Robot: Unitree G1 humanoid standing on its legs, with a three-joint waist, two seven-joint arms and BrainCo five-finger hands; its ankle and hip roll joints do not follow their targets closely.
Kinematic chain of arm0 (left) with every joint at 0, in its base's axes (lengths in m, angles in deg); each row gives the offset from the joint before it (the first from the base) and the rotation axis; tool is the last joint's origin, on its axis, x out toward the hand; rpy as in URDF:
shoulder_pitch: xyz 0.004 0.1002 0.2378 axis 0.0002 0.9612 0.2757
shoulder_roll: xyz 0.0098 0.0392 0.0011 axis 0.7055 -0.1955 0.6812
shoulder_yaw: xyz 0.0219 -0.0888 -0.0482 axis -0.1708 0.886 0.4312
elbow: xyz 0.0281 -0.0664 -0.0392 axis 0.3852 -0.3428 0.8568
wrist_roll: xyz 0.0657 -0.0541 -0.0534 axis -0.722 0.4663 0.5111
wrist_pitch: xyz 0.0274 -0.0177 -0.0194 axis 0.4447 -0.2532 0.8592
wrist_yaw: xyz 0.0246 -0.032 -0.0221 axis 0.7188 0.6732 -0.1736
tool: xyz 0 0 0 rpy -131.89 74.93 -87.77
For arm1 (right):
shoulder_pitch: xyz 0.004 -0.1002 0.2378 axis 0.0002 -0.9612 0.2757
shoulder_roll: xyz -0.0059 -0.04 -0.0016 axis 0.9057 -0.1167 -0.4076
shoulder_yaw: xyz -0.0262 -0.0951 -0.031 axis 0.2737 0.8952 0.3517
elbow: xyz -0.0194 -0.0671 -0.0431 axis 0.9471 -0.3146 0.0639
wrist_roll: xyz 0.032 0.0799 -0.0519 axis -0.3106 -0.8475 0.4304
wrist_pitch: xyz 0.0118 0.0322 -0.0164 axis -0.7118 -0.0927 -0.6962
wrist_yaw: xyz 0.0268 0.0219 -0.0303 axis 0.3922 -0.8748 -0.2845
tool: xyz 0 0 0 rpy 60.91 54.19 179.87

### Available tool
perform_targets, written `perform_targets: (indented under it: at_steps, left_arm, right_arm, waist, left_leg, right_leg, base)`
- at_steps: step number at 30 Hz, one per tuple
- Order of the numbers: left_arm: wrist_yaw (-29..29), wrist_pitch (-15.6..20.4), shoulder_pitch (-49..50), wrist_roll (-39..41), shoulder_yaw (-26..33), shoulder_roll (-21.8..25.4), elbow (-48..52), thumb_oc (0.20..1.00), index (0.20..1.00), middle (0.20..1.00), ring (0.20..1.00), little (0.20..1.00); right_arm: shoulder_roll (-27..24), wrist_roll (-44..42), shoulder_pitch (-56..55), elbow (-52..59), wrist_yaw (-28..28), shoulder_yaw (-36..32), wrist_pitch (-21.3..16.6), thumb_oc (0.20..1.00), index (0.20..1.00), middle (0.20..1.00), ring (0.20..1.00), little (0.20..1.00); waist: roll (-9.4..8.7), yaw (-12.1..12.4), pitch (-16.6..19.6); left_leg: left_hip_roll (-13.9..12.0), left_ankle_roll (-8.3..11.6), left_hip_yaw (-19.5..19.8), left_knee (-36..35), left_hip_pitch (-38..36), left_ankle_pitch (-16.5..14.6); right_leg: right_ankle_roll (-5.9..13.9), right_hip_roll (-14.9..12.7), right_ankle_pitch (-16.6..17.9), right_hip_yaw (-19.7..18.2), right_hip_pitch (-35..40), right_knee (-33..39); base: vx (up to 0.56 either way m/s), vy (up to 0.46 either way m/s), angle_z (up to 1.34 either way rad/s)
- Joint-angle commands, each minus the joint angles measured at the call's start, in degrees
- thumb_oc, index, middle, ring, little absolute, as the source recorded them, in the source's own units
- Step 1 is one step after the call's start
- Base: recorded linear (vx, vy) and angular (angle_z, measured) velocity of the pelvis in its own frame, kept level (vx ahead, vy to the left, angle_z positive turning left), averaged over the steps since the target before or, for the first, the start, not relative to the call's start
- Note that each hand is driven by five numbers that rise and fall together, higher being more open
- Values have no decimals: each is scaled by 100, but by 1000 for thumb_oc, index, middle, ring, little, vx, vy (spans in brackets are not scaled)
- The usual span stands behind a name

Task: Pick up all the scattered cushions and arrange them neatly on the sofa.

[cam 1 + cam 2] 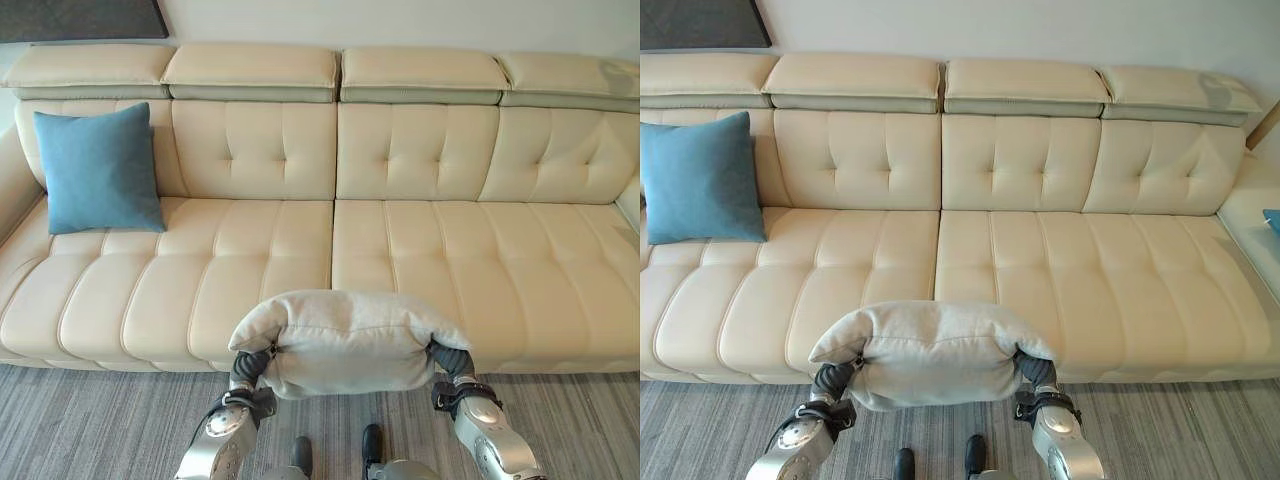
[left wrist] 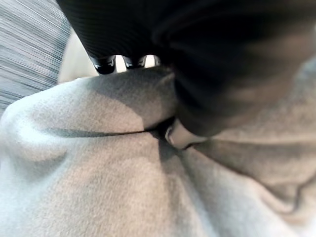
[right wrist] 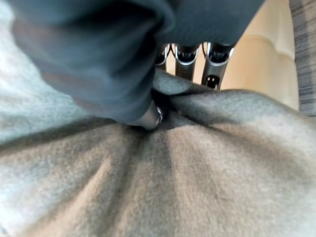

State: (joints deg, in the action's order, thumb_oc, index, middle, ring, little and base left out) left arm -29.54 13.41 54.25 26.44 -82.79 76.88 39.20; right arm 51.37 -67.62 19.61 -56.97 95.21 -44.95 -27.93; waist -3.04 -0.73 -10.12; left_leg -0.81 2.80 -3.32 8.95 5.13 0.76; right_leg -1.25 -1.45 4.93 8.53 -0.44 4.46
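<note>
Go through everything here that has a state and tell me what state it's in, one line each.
Grey cushion: held up in front of the sofa, squeezed in at both ends.
Left hand: shut on the grey cushion.
Right hand: shut on the grey cushion.
Blue cushion: upright, leaning on the backrest.
Sofa: seats otherwise free.

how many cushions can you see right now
2. A blue cushion leans upright against the backrest at the sofa's left end. A grey cushion is held between the left hand and right hand, in front of the seat edge. Others may lie outside the views.
</note>
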Motion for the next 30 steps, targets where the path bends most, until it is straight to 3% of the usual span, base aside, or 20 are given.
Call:
perform_targets:
  at_steps: [1,5,6,7,10,13,14,16,17,18,19,21,22,24,25,26,27,28,30]
  left_arm:
    - [-10,420,-343,50,-32,-185,518,200,200,200,200,200]
    - [-51,360,-367,94,13,-222,446,200,200,200,200,200]
    - [-90,322,-330,88,23,-205,480,200,200,200,200,200]
    - [-133,281,-349,7,16,-206,457,200,200,200,200,200]
    - [-141,280,-333,-26,75,-232,445,200,200,200,200,200]
    - [-118,306,-294,-41,81,-226,406,200,200,200,200,200]
    - [-130,292,-314,-99,73,-142,430,200,200,200,200,200]
    - [-128,268,-364,-166,67,-74,443,200,200,200,200,200]
    - [-115,236,-420,-221,65,-24,464,200,200,200,200,200]
    - [-99,237,-441,-262,61,1,494,200,200,200,200,200]
    - [-99,237,-443,-262,62,2,494,200,200,200,200,200]
    - [-95,196,-485,-347,59,28,538,200,200,200,200,200]
    - [-129,176,-558,-419,27,25,521,200,200,200,200,200]
    - [-142,204,-631,-437,18,27,533,200,200,200,200,200]
    - [-142,203,-631,-437,18,26,533,200,200,200,200,200]
    - [-189,206,-621,-478,38,45,557,200,200,200,200,200]
    - [-189,206,-622,-478,38,44,556,200,200,200,200,200]
    - [-251,185,-597,-547,102,47,540,200,200,200,200,200]
    - [-305,181,-579,-666,182,46,543,200,200,200,200,200]
  right_arm:
    - [-62,145,269,689,4,67,-309,200,200,200,200,200]
    - [-76,187,295,619,55,7,-264,200,200,200,200,200]
    - [-91,272,268,620,45,-20,-228,200,200,200,200,200]
    - [-116,353,290,612,47,-16,-201,200,200,200,200,200]
    - [-105,489,319,574,23,-38,-117,200,200,200,200,200]
    - [-29,625,321,527,0,-65,-86,200,200,200,200,200]
    - [17,689,346,511,-25,-67,-87,200,200,200,200,200]
    - [47,752,389,494,-47,-87,-66,200,200,200,200,200]
    - [127,771,468,458,-56,-58,-40,200,200,200,200,200]
    - [149,772,512,438,-55,-51,-43,200,200,200,200,200]
    - [150,772,515,437,-55,-51,-43,200,200,200,200,200]
    - [202,792,544,404,-34,-37,-32,200,200,200,200,200]
    - [230,796,568,379,-24,-49,-15,200,200,200,200,200]
    - [254,728,602,373,-11,-62,-22,200,200,200,200,200]
    - [253,728,602,374,-11,-62,-22,200,200,200,200,200]
    - [253,691,635,371,-25,-85,-18,200,200,200,200,200]
    - [252,691,636,371,-26,-86,-17,200,200,200,200,200]
    - [268,666,615,362,-33,-142,-22,200,200,200,200,200]
    - [250,695,589,375,-62,-145,-20,200,200,200,200,200]
  waist:
    - [63,136,-491]
    - [93,119,-435]
    - [120,117,-355]
    - [240,109,-293]
    - [259,83,-139]
    - [175,94,-11]
    - [52,132,51]
    - [-11,152,65]
    - [-32,138,-7]
    - [-45,121,-65]
    - [-52,131,-66]
    - [-16,80,-160]
    - [54,23,-239]
    - [154,17,-324]
    - [165,15,-335]
    - [231,16,-375]
    - [239,22,-369]
    - [202,-8,-366]
    - [134,1,-323]
  left_leg:
    - [75,61,277,1975,623,182]
    - [213,-5,307,1016,848,89]
    - [185,-17,287,-212,773,313]
    - [166,141,337,-1267,779,778]
    - [164,183,178,-1395,838,781]
    - [211,84,47,-1395,643,781]
    - [257,-63,-25,-1395,485,647]
    - [312,-238,-83,-1395,319,452]
    - [386,-426,-170,-1395,107,223]
    - [424,-493,-247,-1395,-5,147]
    - [431,-497,-259,-1395,-4,147]
    - [512,-628,-346,-1395,-247,-37]
    - [486,-634,-373,-1395,-406,-140]
    - [414,-591,-449,-1395,-526,-189]
    - [402,-586,-444,-1395,-540,-194]
    - [336,-545,-521,-1395,-630,-258]
    - [326,-543,-525,-1395,-621,-256]
    - [338,-459,-576,-1395,-741,-324]
    - [344,-393,-666,-1395,-842,-380]
  right_leg:
    - [175,61,-1250,112,467,-521]
    - [208,28,-1287,160,484,-434]
    - [252,68,-1331,197,552,-326]
    - [286,164,-1358,258,606,-239]
    - [381,192,-1394,192,854,-46]
    - [454,63,-1533,124,969,-181]
    - [536,-76,-1602,46,925,-529]
    - [657,-199,-1638,34,650,-1283]
    - [819,-378,-1298,18,97,-2459]
    - [922,-492,-959,25,-147,-2952]
    - [927,-502,-970,9,-166,-2981]
    - [944,-780,-438,144,-434,-3761]
    - [851,-771,-583,115,-838,-4043]
    - [760,-688,-865,288,-1124,-3598]
    - [757,-675,-857,298,-1095,-3572]
    - [752,-551,-896,392,-1173,-2800]
    - [748,-538,-878,392,-1173,-2775]
    - [872,-263,-551,301,-1137,-1364]
    - [968,-175,-211,382,-1048,-342]
  base:
    - [-16,-85,23]
    - [111,-8,10]
    - [330,95,18]
    - [330,94,30]
    - [501,238,12]
    - [377,174,-67]
    - [517,245,25]
    - [403,262,10]
    - [269,284,-29]
    - [157,211,-35]
    - [102,148,-17]
    - [193,179,-27]
    - [231,145,-24]
    - [154,59,-2]
    - [166,0,1]
    - [110,-13,-8]
    - [260,-92,-22]
    - [236,-119,-24]
    - [247,-124,-37]
